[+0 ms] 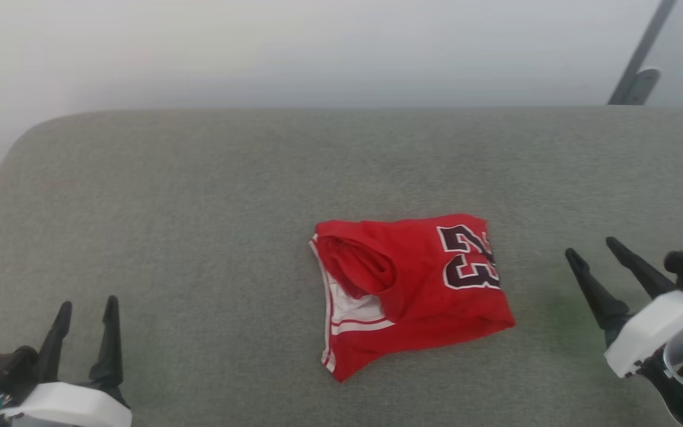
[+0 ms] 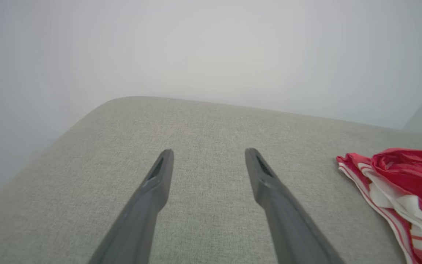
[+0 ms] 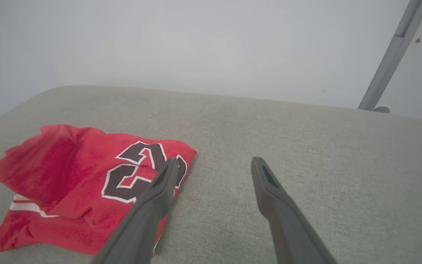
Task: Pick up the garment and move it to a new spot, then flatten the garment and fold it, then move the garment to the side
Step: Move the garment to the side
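The red shirt (image 1: 412, 284) lies loosely bundled mid-worktop (image 1: 199, 207), neither flat nor set aside, with the left hand (image 1: 88, 301) and right hand (image 1: 590, 246) spread apart, empty, at the near corners: unspread heap or rough fold, I can't tell.

The garment (image 1: 412, 279) is bright red, with dark numerals outlined in white toward its 2 o'clock corner and red-white stripes at 7 o'clock. The fabric surface (image 1: 199, 207) is flecked grey-green. The left gripper (image 1: 88, 301) and right gripper (image 1: 590, 246) have black fingers and white housings.
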